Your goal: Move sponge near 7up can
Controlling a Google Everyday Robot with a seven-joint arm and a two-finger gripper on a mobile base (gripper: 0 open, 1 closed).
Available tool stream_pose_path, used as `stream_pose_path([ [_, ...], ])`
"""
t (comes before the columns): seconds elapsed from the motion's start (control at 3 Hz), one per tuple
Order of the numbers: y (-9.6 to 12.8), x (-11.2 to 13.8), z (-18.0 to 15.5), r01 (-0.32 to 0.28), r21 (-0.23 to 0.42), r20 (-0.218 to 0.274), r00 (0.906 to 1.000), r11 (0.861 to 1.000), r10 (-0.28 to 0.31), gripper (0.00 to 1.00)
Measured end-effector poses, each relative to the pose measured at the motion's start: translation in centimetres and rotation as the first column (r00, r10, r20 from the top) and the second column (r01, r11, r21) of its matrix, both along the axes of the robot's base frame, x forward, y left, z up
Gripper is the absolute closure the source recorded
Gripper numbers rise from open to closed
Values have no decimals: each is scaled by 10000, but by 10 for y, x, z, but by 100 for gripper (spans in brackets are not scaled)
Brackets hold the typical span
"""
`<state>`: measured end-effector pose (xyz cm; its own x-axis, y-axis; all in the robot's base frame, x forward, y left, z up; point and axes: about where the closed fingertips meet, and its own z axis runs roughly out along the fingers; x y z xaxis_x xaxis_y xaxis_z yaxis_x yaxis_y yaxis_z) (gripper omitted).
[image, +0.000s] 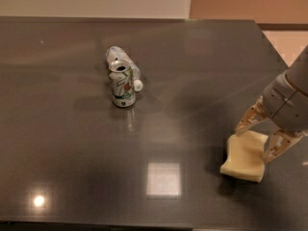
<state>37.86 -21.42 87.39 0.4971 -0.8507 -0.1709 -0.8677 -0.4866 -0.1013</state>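
My claw (252, 144) is clamped across the far end of the sponge (244, 159), one finger on each side. The slab's near end looks to rest on the desk (72, 153) just below it. The 7up can (122, 85) stands well off to the claw's left, with a capped bottle (117, 57) lying right behind it. The carry is in hand. Next I should sweep left and set the sponge down just short of the can.

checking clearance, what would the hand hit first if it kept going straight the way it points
The sponge. The hand, low over the right side of the table, points down with the sponge between its fingers, seemingly gripped; just beneath that is the table.
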Motion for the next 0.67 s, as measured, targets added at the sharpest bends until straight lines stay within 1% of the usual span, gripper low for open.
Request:
stream_pose_path([
  [0.33, 38, 14, 17, 34, 378, 256, 9997, 9993, -44, 100],
  [0.67, 75, 31, 28, 53, 657, 488, 9988, 9978, -85, 100],
])
